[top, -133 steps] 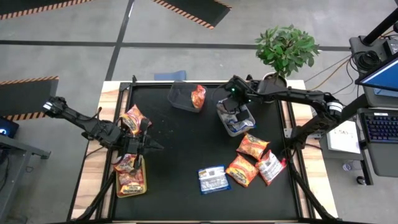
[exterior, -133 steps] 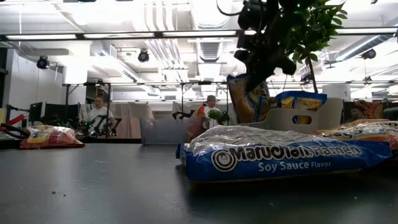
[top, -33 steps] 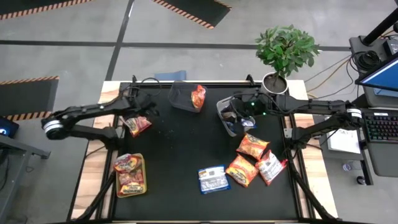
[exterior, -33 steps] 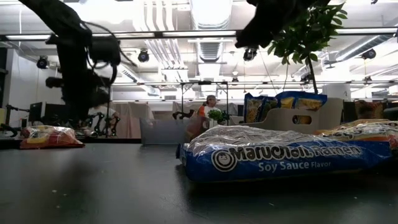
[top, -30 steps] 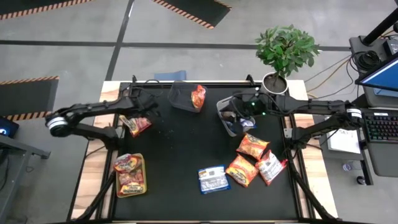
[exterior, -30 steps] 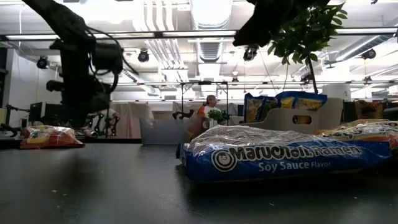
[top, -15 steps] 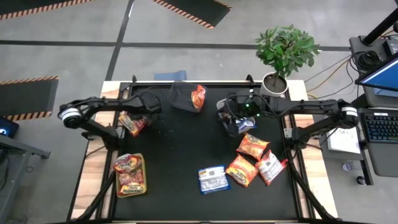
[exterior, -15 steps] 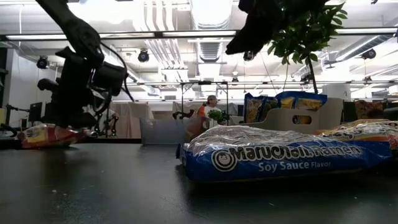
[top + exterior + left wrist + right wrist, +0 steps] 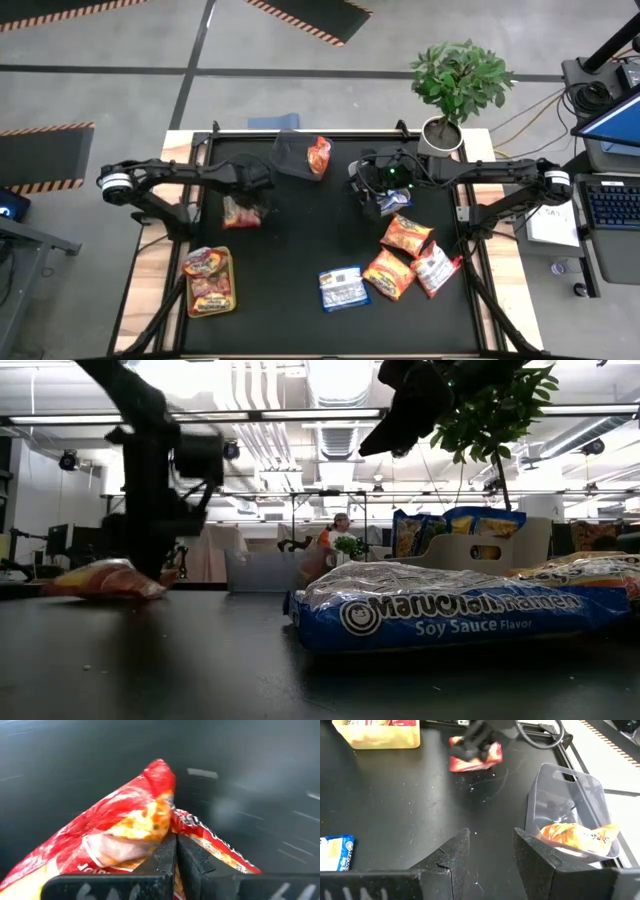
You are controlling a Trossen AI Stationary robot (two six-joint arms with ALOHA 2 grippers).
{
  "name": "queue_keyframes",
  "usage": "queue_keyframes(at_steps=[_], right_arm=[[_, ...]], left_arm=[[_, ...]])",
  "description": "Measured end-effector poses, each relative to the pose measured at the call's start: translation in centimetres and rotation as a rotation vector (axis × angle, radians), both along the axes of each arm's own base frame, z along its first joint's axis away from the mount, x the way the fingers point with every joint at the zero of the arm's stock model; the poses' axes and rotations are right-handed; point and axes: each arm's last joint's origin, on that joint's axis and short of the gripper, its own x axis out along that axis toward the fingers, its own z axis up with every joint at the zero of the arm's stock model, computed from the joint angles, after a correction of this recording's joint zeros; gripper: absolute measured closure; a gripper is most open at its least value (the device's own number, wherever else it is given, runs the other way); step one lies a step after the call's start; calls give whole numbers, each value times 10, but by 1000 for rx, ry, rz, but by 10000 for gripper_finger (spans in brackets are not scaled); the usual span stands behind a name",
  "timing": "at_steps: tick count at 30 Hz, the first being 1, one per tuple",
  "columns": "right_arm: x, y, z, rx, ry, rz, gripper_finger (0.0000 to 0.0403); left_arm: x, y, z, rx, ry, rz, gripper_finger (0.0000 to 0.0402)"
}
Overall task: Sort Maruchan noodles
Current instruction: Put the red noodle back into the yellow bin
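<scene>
L gripper (image 9: 252, 196) pinched tight on red noodle pkt (image 9: 241, 212) touching mat; R gripper (image 9: 490, 851) jaws apart, empty, above table (image 9: 300, 250).

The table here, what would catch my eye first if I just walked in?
Probably the left gripper, shut on a red packet over the black table toward its left side. Next, the loose packets heaped near the table's right edge, with a blue Soy Sauce packet lying alone nearer the middle. The right gripper hangs open by the grey bin at the back.
</scene>
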Motion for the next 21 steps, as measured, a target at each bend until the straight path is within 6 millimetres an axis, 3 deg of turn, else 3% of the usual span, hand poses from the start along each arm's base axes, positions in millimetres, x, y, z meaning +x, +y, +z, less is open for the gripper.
queue_keyframes(at_steps=[5, 11, 16, 21], right_arm=[[0, 0, 0, 8, 0, -5, 262], [0, 0, 0, 9, 0, -5, 262], [0, 0, 0, 8, -1, -5, 267], [0, 0, 0, 8, 0, -5, 267]], left_arm=[[25, -29, 27, 34, -34, -214, 402], [25, -39, 53, 163, 103, -218, 402], [9, -36, 54, 227, 256, -109, 402], [-2, -34, 41, 219, 290, -38, 402]])
